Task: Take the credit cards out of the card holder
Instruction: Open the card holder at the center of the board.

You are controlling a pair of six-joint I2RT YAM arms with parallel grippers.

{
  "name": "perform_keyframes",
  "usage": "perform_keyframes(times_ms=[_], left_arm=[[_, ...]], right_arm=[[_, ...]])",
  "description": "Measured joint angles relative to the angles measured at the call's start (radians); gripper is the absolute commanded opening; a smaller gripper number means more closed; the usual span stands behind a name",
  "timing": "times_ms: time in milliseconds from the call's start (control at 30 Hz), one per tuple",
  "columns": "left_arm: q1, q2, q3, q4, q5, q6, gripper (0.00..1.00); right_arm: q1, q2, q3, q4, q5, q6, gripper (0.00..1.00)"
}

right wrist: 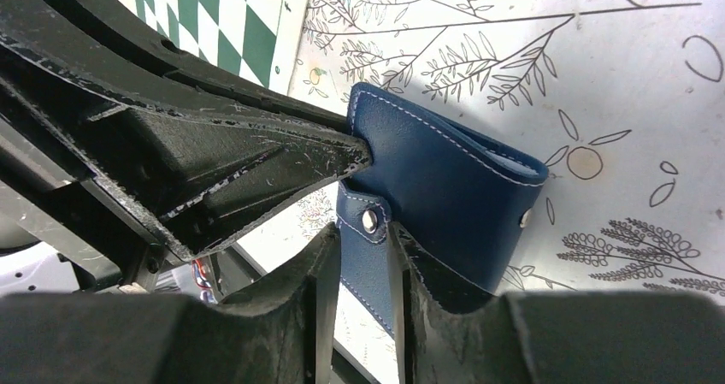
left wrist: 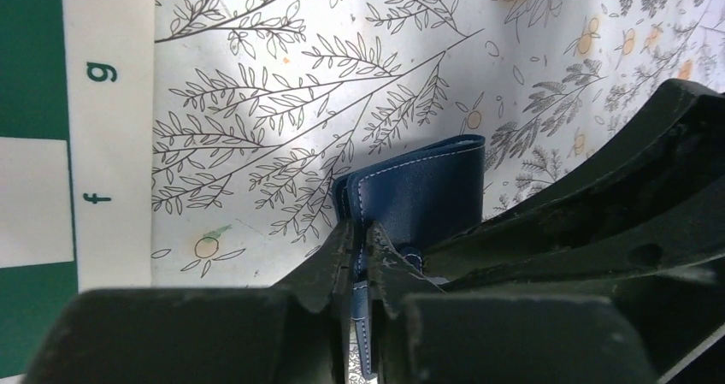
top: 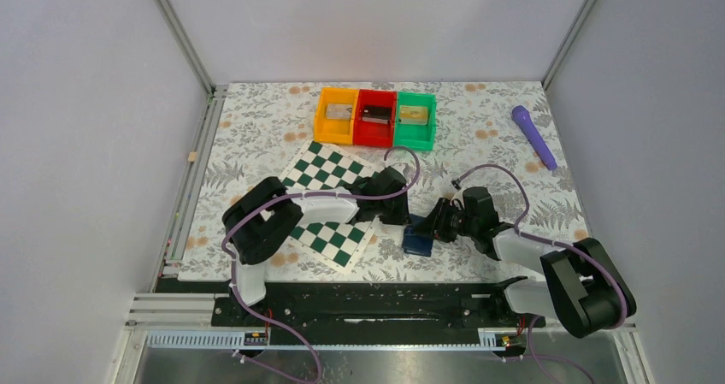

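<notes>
Holding the wallet point(top: 417, 244) from one side: left fingers point(left wrist: 321, 268) pinch its edge, right fingers point(right wrist: 299, 274) are closing on its snap strap. Likely the opening step; next, pull the flaps apart.

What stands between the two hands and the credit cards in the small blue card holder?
Only the folded blue leather card holder itself: its closed covers hide what is inside. The left hand pinches it and the right hand is closing on it.
</notes>
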Motion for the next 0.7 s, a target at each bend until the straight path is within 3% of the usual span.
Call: perform_keyframes(times_ms=[333, 567, 700], left_arm=[[0.019, -0.001, -0.064, 0.125, 0.023, -0.074, 0.00], [0.023, -0.001, -0.097, 0.191, 0.022, -0.127, 0.00], [0.021, -0.001, -0.113, 0.225, 0.018, -0.149, 0.00]], right_arm=[[0.000, 0.069, -0.011, 0.101, -0.018, 0.080, 0.26], [0.001, 0.100, -0.038, 0.173, -0.014, 0.128, 0.00], [0.007, 0.111, -0.062, 0.235, -0.012, 0.165, 0.00]])
